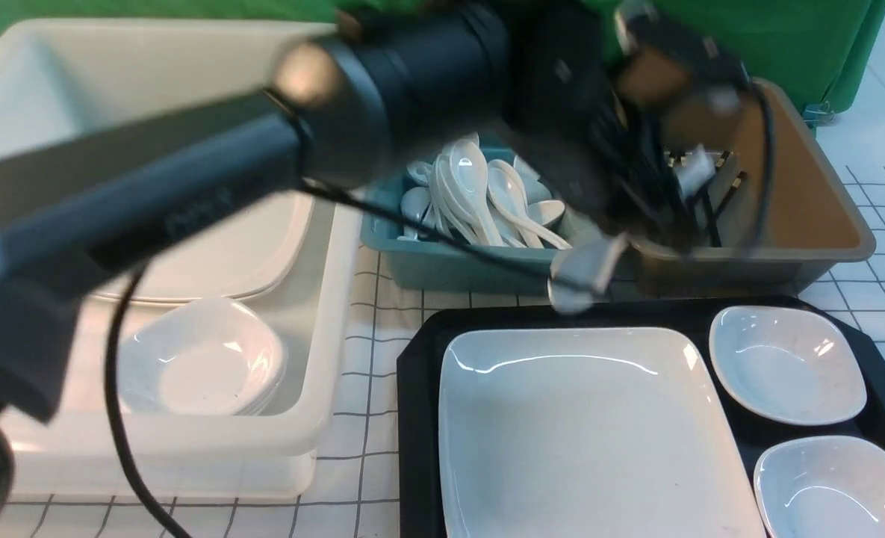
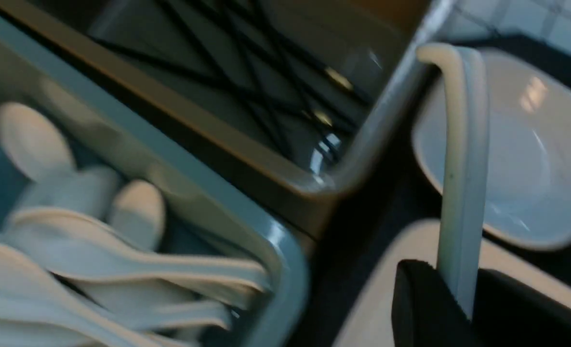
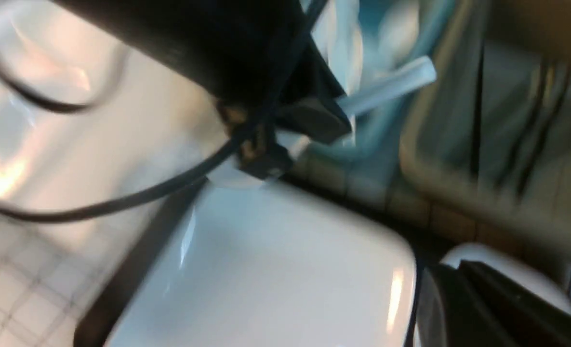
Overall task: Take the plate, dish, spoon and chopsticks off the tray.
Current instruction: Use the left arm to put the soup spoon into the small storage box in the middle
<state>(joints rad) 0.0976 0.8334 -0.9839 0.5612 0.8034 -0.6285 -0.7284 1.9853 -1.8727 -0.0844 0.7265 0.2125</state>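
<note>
The left end effector is gripping one glossy white Chinese-style soup spoon above the far rim of the black rectangular plastic tray.
One large white square plate and two small white rounded-square dishes are lying on the tray; the right end effector is hovering closed.

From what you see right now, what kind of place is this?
Probably a dish-return station, perhaps staged for testing: a teal tub of white spoons, a brown tub of black chopsticks, and a white tub of plates stand by a black tray.
</note>
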